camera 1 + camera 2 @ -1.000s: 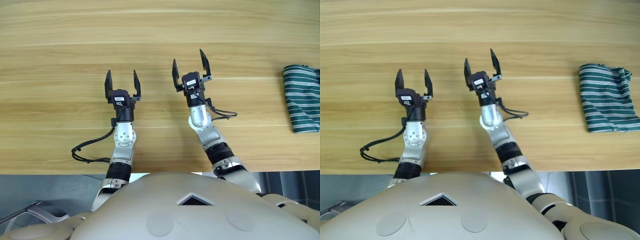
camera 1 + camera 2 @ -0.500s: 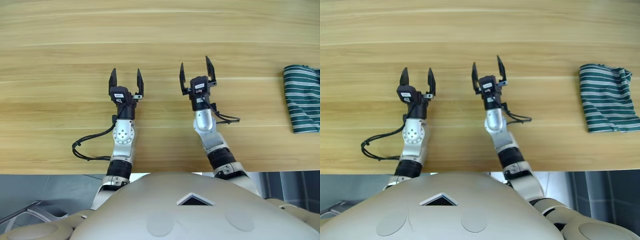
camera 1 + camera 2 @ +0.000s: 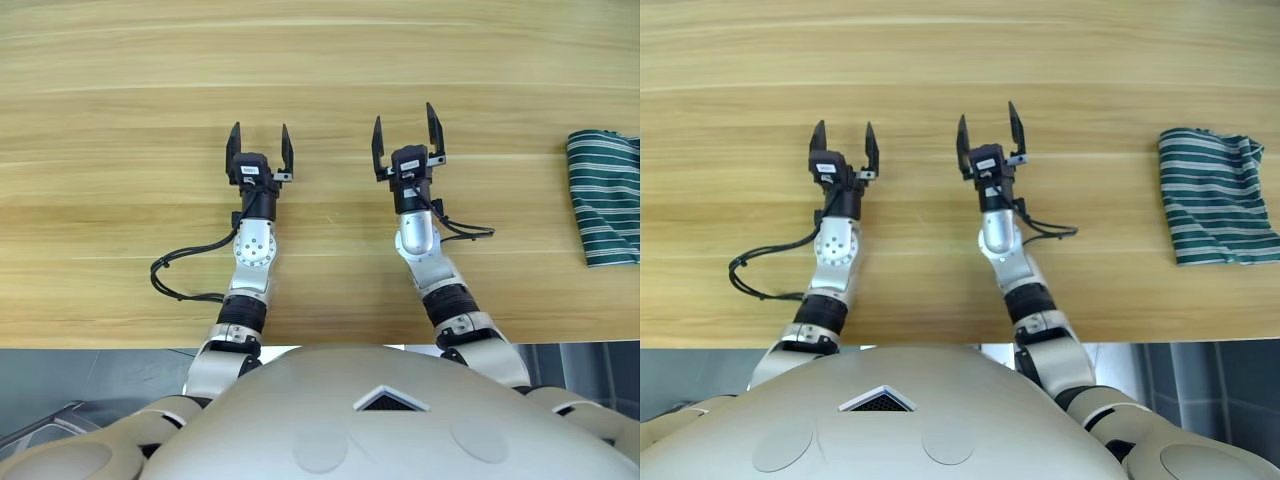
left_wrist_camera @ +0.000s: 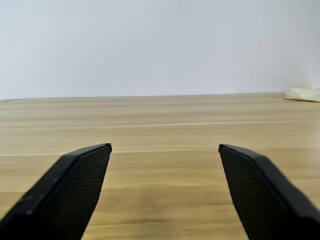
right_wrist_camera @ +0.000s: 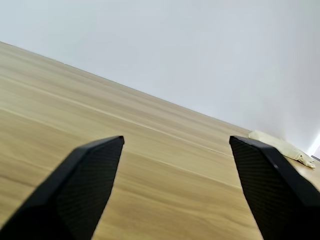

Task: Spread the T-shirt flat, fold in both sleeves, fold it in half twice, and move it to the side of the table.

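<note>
Wooden bench [image 3: 320, 60], left jaws and right jaws released above it, folded striped T-shirt [image 3: 1215, 195] well right of right jaws

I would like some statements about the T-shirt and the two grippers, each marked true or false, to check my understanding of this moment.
1. The T-shirt lies folded on the right side of the table. True.
2. The left gripper is shut on a sleeve. False: it is open and holds nothing.
3. The right gripper is open, over bare wood. True.
4. The T-shirt lies between the two grippers. False: it lies to the right of both, apart from them.
</note>
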`<state>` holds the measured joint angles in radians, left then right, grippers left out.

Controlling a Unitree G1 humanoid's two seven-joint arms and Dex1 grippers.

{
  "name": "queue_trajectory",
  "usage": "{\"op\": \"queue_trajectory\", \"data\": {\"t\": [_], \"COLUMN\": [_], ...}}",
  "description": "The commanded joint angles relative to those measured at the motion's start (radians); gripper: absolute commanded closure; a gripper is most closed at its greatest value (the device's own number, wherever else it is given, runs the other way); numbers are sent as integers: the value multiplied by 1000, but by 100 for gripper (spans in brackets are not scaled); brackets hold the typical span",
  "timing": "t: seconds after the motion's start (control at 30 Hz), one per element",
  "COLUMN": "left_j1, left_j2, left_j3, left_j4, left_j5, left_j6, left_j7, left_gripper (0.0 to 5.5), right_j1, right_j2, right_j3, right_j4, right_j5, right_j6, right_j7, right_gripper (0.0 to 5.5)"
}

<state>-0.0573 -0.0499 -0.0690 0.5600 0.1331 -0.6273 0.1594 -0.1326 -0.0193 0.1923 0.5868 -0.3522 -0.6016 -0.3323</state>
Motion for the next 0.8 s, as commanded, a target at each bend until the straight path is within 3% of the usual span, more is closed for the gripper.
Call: {"op": "queue_trajectory", "data": {"t": [0.03,0.53,0.8], "left_j1": [-22,-12,-53], "left_j2": [-9,17,43], "left_j3": [7,37,172], "left_j4": [33,4,144], "left_j5": [39,-31,-123], "left_j6": [-9,-1,0], "left_j7": [58,10,45], "left_gripper": [148,148,148], "right_j1": [-20,-141,-252], "right_j2": [-12,36,5], "right_j3": [-17,34,-43], "right_j4": [35,168,405], "right_j5": [-3,-41,34], "right_j6": [-21,-46,-58], "right_j7": [-24,-21,-36], "right_gripper": [158,158,158]}}
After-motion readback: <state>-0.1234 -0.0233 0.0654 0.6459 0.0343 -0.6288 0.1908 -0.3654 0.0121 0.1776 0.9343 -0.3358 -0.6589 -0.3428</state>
